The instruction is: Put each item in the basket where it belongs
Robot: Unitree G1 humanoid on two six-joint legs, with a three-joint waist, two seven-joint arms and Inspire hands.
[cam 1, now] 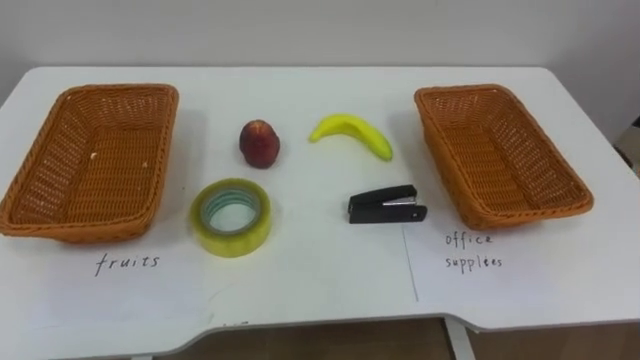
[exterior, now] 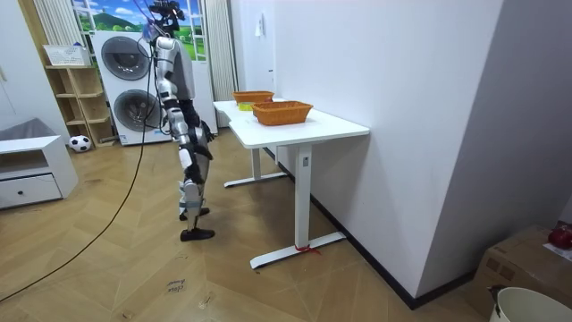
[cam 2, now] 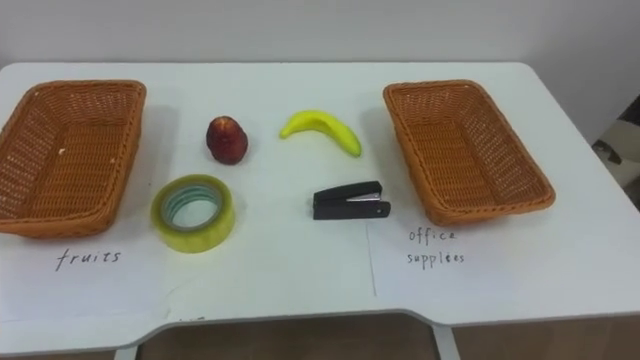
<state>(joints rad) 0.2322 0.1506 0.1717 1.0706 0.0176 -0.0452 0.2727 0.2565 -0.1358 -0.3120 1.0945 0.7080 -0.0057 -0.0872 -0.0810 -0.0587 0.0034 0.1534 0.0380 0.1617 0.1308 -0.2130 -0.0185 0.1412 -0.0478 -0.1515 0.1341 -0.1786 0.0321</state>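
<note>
Slim humanoid, silver-grey torso shell, dark head at twelve o'clock, black joints and feet, dark cable trailing toward seven o'clock

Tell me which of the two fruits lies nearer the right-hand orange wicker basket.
The curved yellow banana; the dark red apple sits to its left, closer to the left-hand basket.

Two woven baskets, the left basket (cam 1: 95,160) and the right basket (cam 1: 495,150), stand on one white worktop (cam 1: 320,290). Four loose items lie between them, one of each kind: one red apple (cam 1: 259,142), one banana (cam 1: 352,131), one roll of tape (cam 1: 232,243) and one black stapler (cam 1: 385,204), making two pieces of fruit and two office supplies. Two handwritten labels, the left label (cam 1: 127,262) and the right label (cam 1: 472,250), and one drawn line (cam 1: 411,265) mark the worktop.
</note>
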